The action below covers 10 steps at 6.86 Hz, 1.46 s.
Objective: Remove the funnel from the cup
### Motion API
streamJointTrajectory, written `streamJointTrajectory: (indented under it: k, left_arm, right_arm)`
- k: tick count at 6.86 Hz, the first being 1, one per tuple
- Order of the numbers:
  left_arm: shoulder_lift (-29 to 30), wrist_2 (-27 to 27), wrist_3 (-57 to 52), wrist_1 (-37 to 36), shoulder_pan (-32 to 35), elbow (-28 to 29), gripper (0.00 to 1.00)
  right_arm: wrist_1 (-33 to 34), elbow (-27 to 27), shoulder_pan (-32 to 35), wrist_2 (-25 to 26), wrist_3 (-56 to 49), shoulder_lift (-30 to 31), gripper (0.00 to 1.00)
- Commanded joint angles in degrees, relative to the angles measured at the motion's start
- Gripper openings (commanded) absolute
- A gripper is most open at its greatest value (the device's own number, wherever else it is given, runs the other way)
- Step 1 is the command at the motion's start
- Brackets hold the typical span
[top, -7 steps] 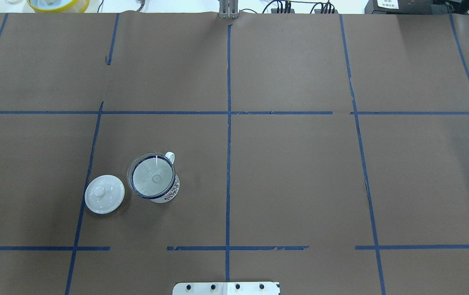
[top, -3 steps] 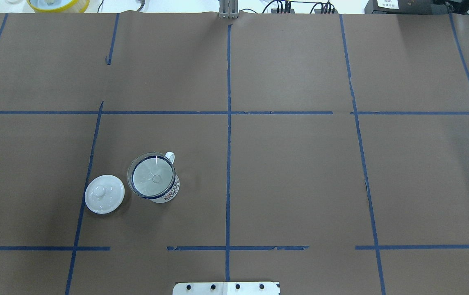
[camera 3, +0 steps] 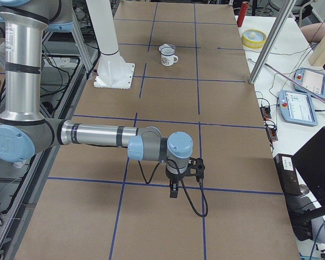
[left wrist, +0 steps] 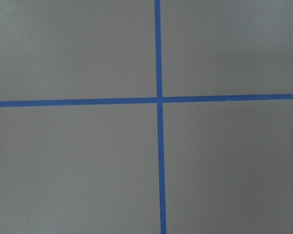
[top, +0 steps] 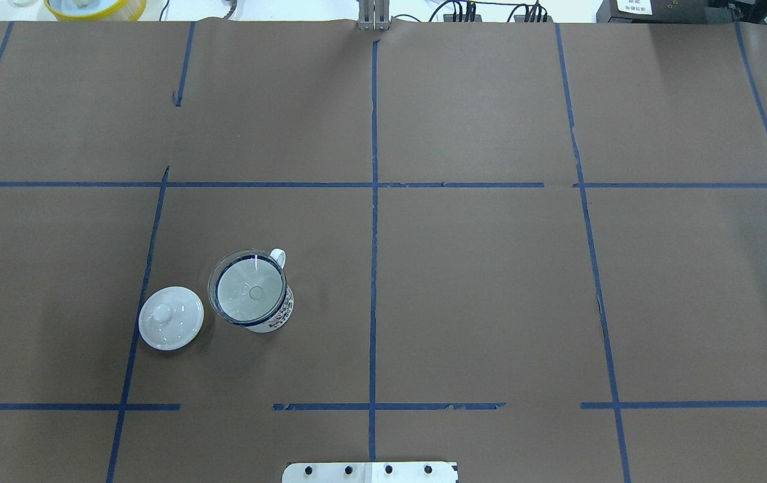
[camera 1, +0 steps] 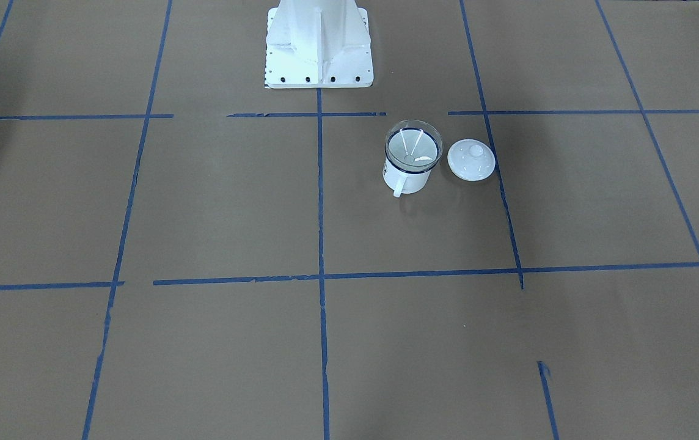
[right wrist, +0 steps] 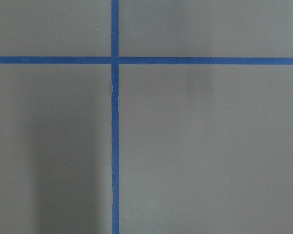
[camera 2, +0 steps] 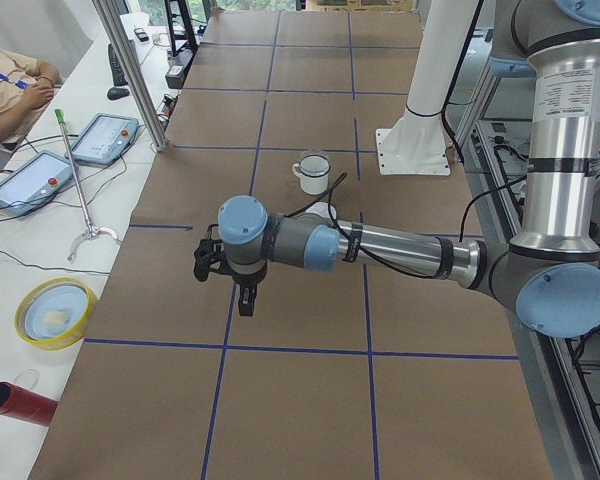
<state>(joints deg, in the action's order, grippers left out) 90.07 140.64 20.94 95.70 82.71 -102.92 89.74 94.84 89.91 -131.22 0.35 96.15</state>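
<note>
The left gripper [camera 2: 248,302] points down over a crossing of blue tape [left wrist: 159,99] near the table's [top: 491,302] left end. It shows only in the side view, so I cannot tell how far open it is; nothing is seen in its grasp. The right gripper [camera 3: 174,192] hangs the same way over a tape crossing near the opposite end, and its opening cannot be told either.

The funnel [top: 249,290] sits in the cup [top: 279,316], its clear rim resting on the cup's blue rim and its spout pointing down inside. The cup stands upright on the robot's left half of the table, near the base [camera 1: 318,43], well apart from both grippers. A white lid [top: 170,317] lies just beside the cup, not touching it.
</note>
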Motion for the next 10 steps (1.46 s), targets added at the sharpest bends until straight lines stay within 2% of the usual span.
streamJointTrajectory:
  k: [1,2,4,5,6,7,8,10]
  left_arm:
    - [7.79,-1.23,32.00,2.83,-11.82,-5.44,1.00]
    - [14.02,-4.12,45.72,2.39,-18.22,-5.63,1.00]
    - [22.83,-12.37,66.51,0.91,-30.70,-5.54,1.00]
    - [28.01,-15.98,72.34,-5.37,-36.42,-5.63,1.00]
    - [33.54,-22.10,73.53,-13.44,-43.35,-4.93,1.00]
    - [34.81,-25.30,75.20,-14.91,-46.38,-5.10,1.00]
    - [36.91,-25.42,75.30,-14.93,-47.28,-3.10,1.00]
    - [36.59,-25.59,75.30,-14.93,-48.34,-2.64,0.96]
  right_arm:
    - [0.00,0.08,0.00,0.00,0.00,0.00,1.00]
    - [0.00,0.08,0.00,0.00,0.00,0.00,1.00]
    - [0.00,0.08,0.00,0.00,0.00,0.00,1.00]
    - [0.00,0.08,0.00,0.00,0.00,0.00,1.00]
    - [0.00,0.08,0.00,0.00,0.00,0.00,1.00]
    - [0.00,0.08,0.00,0.00,0.00,0.00,1.00]
    - [0.00,0.08,0.00,0.00,0.00,0.00,1.00]
    - [0.00,0.08,0.00,0.00,0.00,0.00,1.00]
